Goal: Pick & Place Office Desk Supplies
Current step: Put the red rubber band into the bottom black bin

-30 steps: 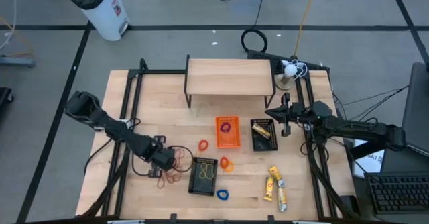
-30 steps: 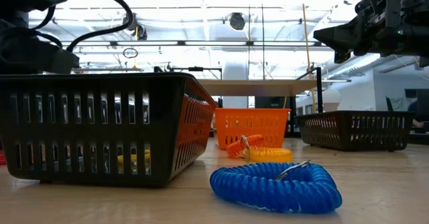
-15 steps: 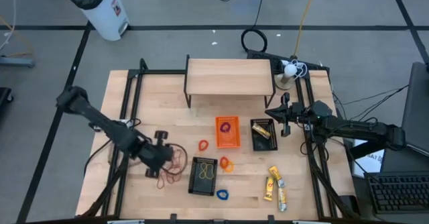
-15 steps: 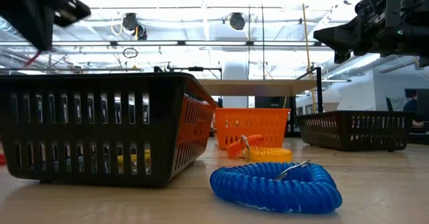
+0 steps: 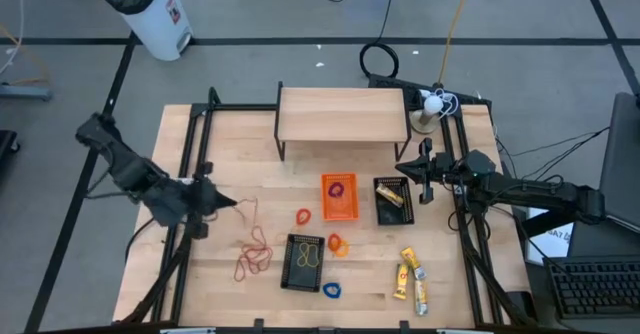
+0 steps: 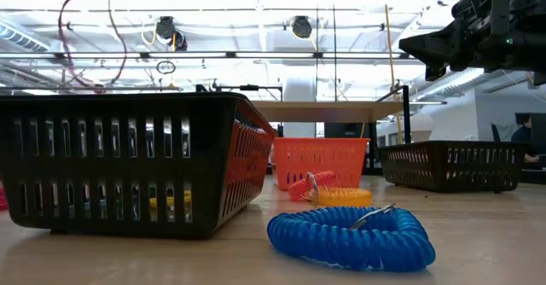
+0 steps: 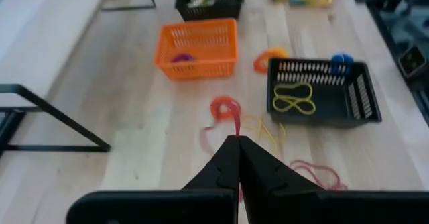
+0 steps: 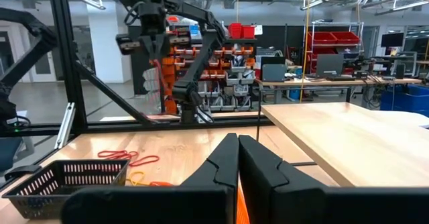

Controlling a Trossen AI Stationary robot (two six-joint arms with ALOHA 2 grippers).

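Observation:
My left gripper is raised over the table's left half, shut on a thin red-brown rubber-band strand that trails down toward loose red bands lying on the table. The low view shows the strand hanging in loops under the gripper. A black basket holds a yellow band. An orange basket holds a purple ring. A second black basket holds a yellow packet. My right gripper waits shut at the right, above the table. My left gripper pinches the rubber-band strand between its two fingertips. The fingers slant downward toward the table's right. The strand hangs slack below them in loops; whether its lower end lies on the table, I cannot tell.
A red ring, an orange coil and a blue coil lie around the near black basket. Yellow packets lie near the right front. A wooden shelf stands at the far edge.
My left gripper has risen from the band pile beside the near black basket, going toward the table's left and far edges and tipping from pointing down to a shallower slant. It has stayed shut, and a band strand has been drawn up with it.

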